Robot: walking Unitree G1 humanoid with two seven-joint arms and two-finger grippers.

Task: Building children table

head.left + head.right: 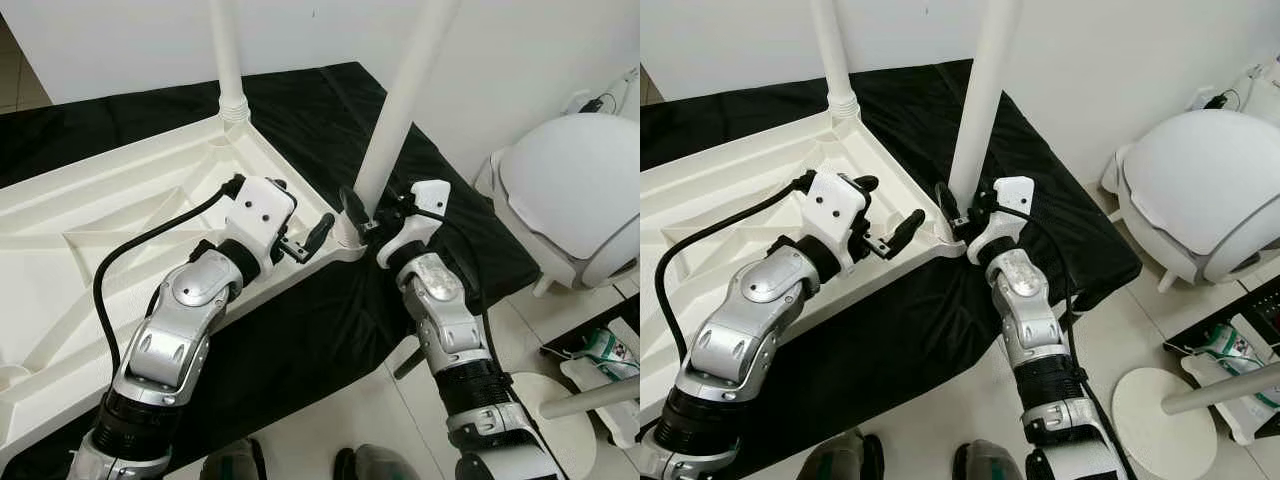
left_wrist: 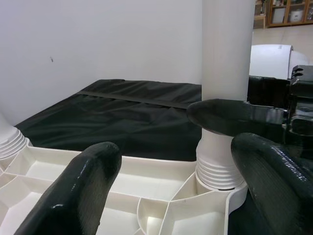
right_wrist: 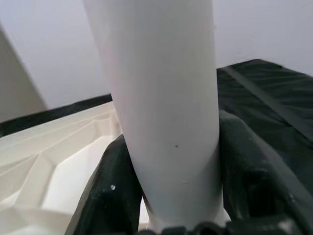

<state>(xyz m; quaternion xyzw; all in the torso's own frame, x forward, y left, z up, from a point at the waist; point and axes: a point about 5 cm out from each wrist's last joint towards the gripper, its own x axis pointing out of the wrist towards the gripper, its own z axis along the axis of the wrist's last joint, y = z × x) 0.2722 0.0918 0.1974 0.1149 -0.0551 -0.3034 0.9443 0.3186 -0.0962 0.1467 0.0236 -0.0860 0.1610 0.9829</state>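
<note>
Right pincer (image 1: 362, 212) clenches the table leg (image 1: 405, 100); left pincer (image 1: 305, 240), released, hovers over the tabletop (image 1: 90, 215).

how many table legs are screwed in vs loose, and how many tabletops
Legs standing in the tabletop: 2, the near leg held by the right gripper and the far leg
Loose legs on the floor: 0
Tabletops: 1
Total: 3

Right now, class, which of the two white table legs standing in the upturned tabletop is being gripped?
The leg at the near corner: the right gripper has its fingers closed around its base. The far corner leg stands untouched.
</note>
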